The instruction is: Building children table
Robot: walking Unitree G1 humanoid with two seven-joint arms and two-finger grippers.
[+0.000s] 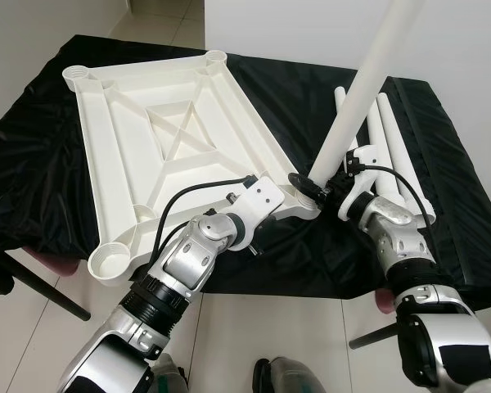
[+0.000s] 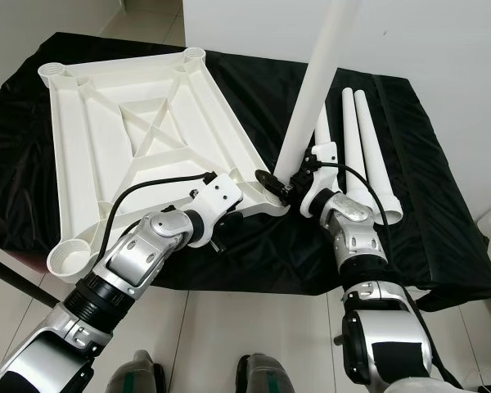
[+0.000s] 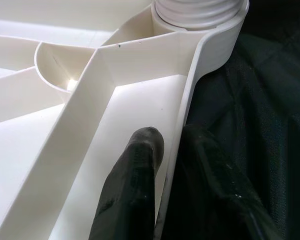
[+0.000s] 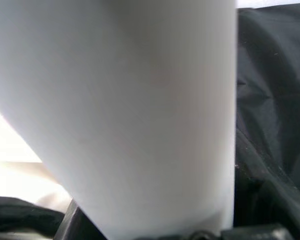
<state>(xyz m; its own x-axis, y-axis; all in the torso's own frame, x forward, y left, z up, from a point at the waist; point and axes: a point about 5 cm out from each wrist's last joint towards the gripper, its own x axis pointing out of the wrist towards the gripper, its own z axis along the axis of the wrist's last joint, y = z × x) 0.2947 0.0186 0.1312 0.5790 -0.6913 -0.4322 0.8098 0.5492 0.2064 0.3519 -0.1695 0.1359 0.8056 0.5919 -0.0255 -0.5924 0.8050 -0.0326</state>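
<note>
The left end effector clamps the tabletop rim while the right end effector grasps a tilted leg.

Pale tiled floor, white wall

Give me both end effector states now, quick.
Left end effector: shut on the tabletop rim.
Right end effector: shut on a white leg, raised at the corner socket.

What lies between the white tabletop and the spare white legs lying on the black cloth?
The upright leg held by the right tool stands there, over bare black cloth, between the tabletop and the spare legs, in the left eye view.
</note>
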